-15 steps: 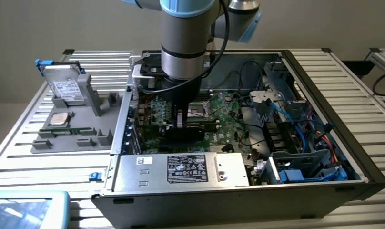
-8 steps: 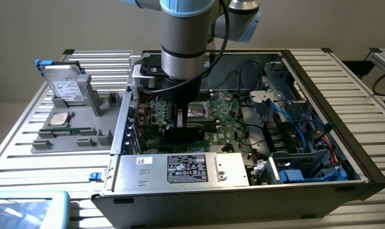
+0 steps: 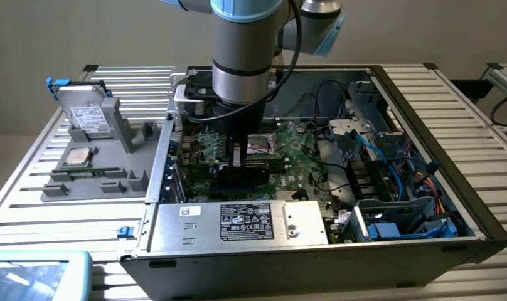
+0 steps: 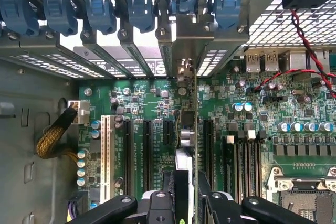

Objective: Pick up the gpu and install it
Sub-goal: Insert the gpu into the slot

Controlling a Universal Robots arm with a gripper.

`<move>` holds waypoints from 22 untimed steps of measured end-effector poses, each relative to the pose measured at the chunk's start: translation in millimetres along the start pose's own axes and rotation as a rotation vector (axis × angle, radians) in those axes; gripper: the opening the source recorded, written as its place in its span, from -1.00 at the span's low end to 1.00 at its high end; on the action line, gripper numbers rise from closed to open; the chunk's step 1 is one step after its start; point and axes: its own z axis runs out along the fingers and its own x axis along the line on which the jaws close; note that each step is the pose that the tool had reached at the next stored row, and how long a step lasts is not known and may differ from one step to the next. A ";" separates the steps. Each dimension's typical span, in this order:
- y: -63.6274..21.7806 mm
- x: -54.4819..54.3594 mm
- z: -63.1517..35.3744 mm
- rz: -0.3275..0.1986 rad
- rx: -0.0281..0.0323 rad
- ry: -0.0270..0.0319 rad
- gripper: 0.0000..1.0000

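As the fingers [image 4: 206, 195] clamp the gpu [image 4: 195, 129] upright over the motherboard [image 4: 152, 103], installing looks under way, and seating it likely calls for a straight push down into the motherboard's slot.

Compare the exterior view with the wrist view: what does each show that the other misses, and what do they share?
Exterior view: the robot arm, a hard drive propped on a grey tray beside the computer case, and the power supply. Wrist view: blue latches, a white slot and a braided cable. Shared: the green motherboard, with the gripper holding the graphics card upright at its slots.
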 end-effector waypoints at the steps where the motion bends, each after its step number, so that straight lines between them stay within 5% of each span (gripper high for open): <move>1: 0.0 0.0 0.1 -0.001 0.0000 0.0002 -0.44; 22: -0.2 0.3 2.1 -0.033 0.0013 0.0020 -0.44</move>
